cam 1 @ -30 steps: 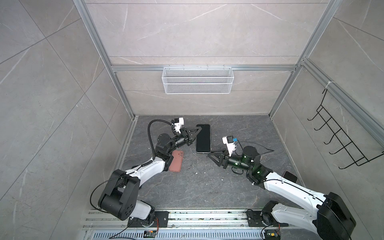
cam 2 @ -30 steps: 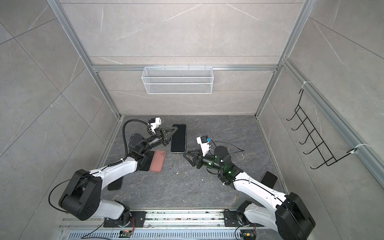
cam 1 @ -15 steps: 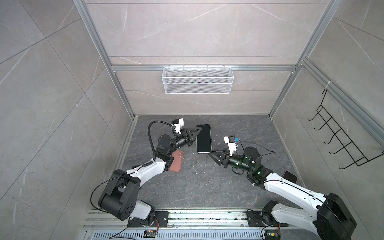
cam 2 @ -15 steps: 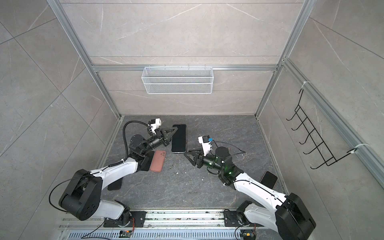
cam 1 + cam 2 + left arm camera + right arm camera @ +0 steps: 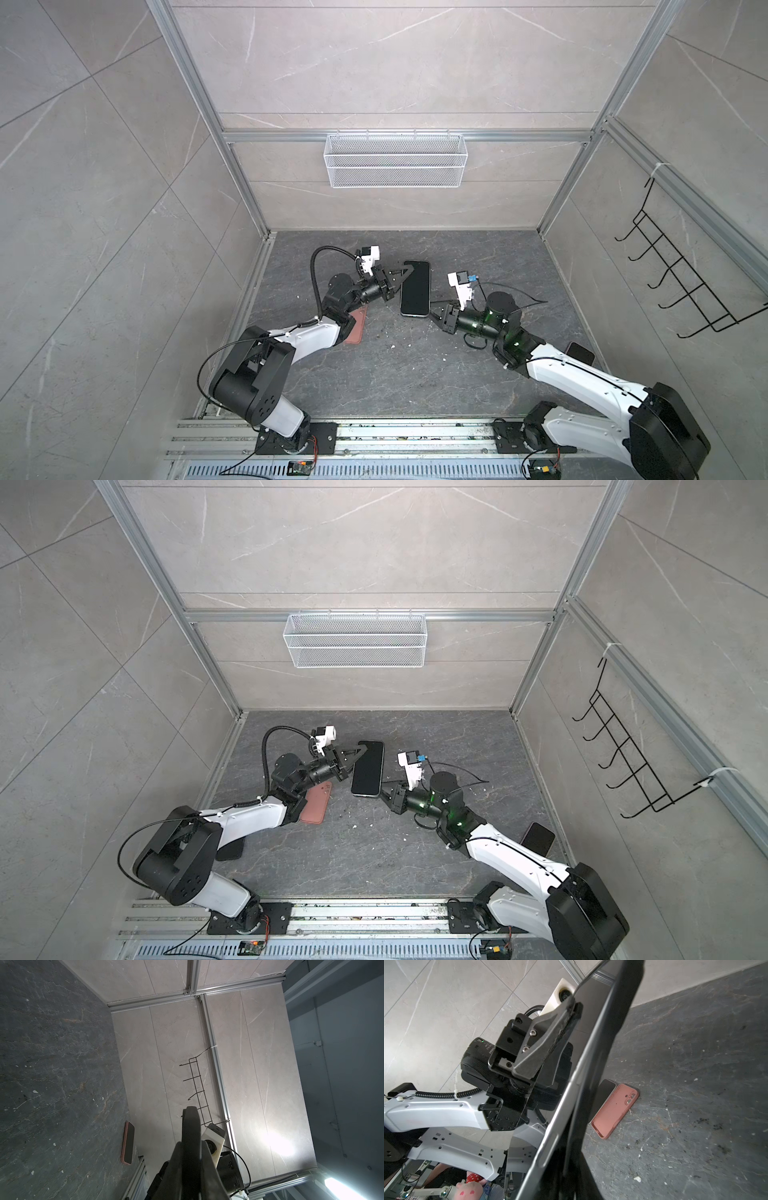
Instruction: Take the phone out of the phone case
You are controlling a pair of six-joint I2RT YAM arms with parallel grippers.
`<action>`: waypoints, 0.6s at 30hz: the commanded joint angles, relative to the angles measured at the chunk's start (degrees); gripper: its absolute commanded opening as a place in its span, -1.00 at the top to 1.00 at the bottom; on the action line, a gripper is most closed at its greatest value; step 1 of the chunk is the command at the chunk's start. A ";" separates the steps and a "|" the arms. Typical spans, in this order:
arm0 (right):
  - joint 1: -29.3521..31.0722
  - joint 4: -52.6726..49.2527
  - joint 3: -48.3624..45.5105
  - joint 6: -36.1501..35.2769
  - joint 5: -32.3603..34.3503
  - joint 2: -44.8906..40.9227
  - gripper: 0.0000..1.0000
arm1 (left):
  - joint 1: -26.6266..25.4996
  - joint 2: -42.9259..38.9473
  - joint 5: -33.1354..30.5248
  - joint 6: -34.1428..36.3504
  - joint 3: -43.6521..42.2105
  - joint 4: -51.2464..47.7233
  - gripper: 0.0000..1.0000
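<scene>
A black phone (image 5: 415,289) (image 5: 368,769) in a dark case hangs above the floor in both top views. My left gripper (image 5: 409,271) (image 5: 361,750) is shut on its far left corner; in the left wrist view the phone's edge (image 5: 190,1124) stands between the jaws of that gripper (image 5: 190,1145). My right gripper (image 5: 431,312) (image 5: 383,789) is shut on the phone's near right corner, and the phone (image 5: 591,1064) fills the right wrist view. The empty pink phone case (image 5: 355,328) (image 5: 316,806) (image 5: 614,1109) lies on the floor, partly under the left arm.
A pink-cased phone (image 5: 538,837) (image 5: 128,1142) lies by the right wall. A dark phone (image 5: 604,1093) lies beside the empty case, and another dark slab (image 5: 230,850) under the left arm. A wire basket (image 5: 395,160) hangs on the back wall, a hook rack (image 5: 685,282) on the right.
My right gripper has closed on the phone's near corner. The left gripper has kept its hold on the phone, which moved down and to the right.
</scene>
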 commanded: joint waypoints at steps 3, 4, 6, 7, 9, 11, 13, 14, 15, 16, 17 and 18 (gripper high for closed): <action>-0.25 -10.60 1.46 2.51 2.81 -3.69 0.99 | -1.59 1.65 0.72 5.86 -0.92 0.30 0.17; -0.36 -13.54 1.55 2.65 4.16 -4.30 1.00 | -1.78 1.69 0.17 7.63 -1.37 -2.54 -0.04; -0.37 -17.23 1.23 2.55 5.44 -4.95 1.00 | -2.04 1.44 -1.08 11.15 -1.91 -8.08 -0.31; -0.34 -18.55 0.82 2.64 5.94 -4.94 1.00 | -2.22 1.05 -1.93 13.14 -2.10 -11.22 -0.40; -0.34 -21.35 0.39 2.27 6.88 -4.64 1.00 | -2.37 0.09 -3.19 16.98 -2.21 -16.62 -0.50; -0.33 -23.35 -0.27 1.99 7.99 -4.25 1.00 | -2.57 -1.21 -4.55 21.12 -2.08 -22.21 -0.53; -0.33 -24.80 -0.95 1.32 8.92 -3.84 1.00 | -2.66 -2.95 -6.19 25.27 -2.09 -27.54 -0.55; -0.33 -25.70 -1.04 1.03 9.39 -3.71 1.00 | -2.78 -3.76 -7.00 27.03 -2.18 -29.48 -0.56; -0.37 -26.31 -1.29 0.90 9.69 -3.44 1.00 | -3.00 -4.77 -7.81 29.45 -2.18 -31.80 -0.56; -0.35 -27.08 -1.31 0.82 10.02 -3.13 1.00 | -3.33 -5.80 -8.51 31.88 -2.01 -34.28 -0.56; -0.33 -28.04 -1.22 0.59 10.33 -2.64 1.00 | -3.90 -6.56 -8.93 34.47 -1.75 -36.22 -0.56; -0.33 -28.80 -1.23 0.45 10.53 -2.05 1.00 | -4.88 -7.52 -9.28 37.78 -1.37 -38.47 -0.56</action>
